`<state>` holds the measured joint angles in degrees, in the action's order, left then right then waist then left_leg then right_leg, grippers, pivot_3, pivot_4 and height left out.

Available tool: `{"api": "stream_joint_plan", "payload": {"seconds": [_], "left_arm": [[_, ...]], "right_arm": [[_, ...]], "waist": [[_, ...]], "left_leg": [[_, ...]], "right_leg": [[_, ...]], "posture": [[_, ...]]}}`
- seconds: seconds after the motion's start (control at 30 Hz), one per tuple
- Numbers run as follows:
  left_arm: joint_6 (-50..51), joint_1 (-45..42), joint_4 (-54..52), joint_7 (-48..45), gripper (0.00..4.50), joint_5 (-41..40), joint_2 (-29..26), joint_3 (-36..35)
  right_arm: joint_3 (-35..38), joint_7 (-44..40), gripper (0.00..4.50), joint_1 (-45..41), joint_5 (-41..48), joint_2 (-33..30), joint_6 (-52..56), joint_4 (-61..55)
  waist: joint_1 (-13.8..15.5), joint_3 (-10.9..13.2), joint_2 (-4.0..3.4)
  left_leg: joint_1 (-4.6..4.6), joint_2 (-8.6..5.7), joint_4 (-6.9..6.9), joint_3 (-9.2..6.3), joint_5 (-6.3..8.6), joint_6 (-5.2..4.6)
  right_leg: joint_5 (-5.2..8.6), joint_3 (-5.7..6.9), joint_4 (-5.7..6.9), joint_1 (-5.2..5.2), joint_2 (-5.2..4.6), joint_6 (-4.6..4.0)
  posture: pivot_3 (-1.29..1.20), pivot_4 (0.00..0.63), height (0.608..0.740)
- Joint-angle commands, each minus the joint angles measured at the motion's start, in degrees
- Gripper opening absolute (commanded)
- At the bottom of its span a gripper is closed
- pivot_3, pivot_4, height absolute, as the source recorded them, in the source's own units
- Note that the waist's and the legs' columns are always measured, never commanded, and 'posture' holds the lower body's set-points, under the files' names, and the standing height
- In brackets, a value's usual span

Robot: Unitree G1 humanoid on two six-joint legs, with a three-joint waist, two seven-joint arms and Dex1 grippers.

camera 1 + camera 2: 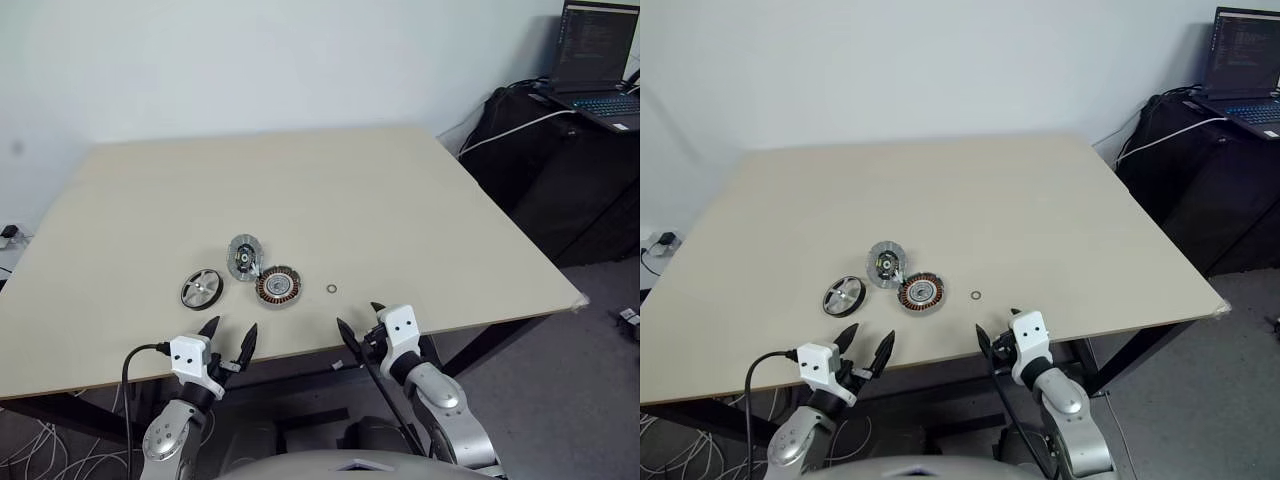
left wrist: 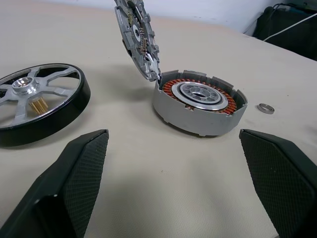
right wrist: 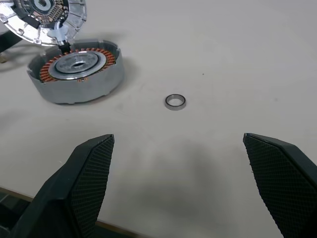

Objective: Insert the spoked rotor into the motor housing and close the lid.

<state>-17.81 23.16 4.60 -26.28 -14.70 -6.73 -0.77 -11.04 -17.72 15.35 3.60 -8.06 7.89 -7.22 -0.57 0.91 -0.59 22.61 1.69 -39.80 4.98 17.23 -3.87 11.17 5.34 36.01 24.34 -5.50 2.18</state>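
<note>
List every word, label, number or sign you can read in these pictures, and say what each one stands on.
Open black laptop's screen, on the dark stand beside the table: lines of text, too small to read.
Black-rimmed spoked rotor, copper-wound silver motor housing, tilted round silver lid, small silver washer ring: no readable markings.
No legible text anywhere.

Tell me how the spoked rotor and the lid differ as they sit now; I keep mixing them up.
The spoked rotor lies flat on the table; the lid stands tilted up against the motor housing. The spoked rotor has a black rim with open silver spokes; the lid is a silver disc without a black rim. The spoked rotor sits apart from the motor housing. Both are round.
</note>
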Motion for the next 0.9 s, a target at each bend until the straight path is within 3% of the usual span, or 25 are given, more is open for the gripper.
{"api": "stream_joint_plan", "payload": {"seconds": [0.03,0.47,0.9], "left_arm": [[-0.79,-0.47,-1.19,-0.13,4.49,-0.31,0.05,-0.28],[-0.67,-0.69,-1.06,-0.09,4.49,-0.22,0.14,-0.13],[-0.70,-0.94,-0.91,0.15,4.49,-0.20,0.28,-0.23]], "right_arm": [[0.22,0.52,4.50,-0.69,0.03,0.19,0.22,-1.94],[0.36,2.23,4.50,-2.24,-0.39,0.91,3.19,-1.70],[-1.63,2.96,4.50,-18.16,-3.57,3.65,7.53,10.94]], "waist": [[0.00,0.01,-0.01],[0.00,0.04,-0.02],[-0.05,0.10,-0.03]], "left_leg": [[0.00,0.00,0.00,0.00,0.00,0.00],[0.02,0.00,0.00,0.00,0.00,0.00],[0.07,-0.01,0.01,0.03,-0.13,-0.24]], "right_leg": [[0.00,0.00,0.00,0.00,0.00,0.00],[0.00,0.00,0.00,0.02,-0.01,0.00],[-0.01,0.02,0.00,0.05,0.01,-0.01]], "posture": [[0.00,0.000,0.740],[0.00,0.000,0.740],[0.00,0.000,0.740]]}}
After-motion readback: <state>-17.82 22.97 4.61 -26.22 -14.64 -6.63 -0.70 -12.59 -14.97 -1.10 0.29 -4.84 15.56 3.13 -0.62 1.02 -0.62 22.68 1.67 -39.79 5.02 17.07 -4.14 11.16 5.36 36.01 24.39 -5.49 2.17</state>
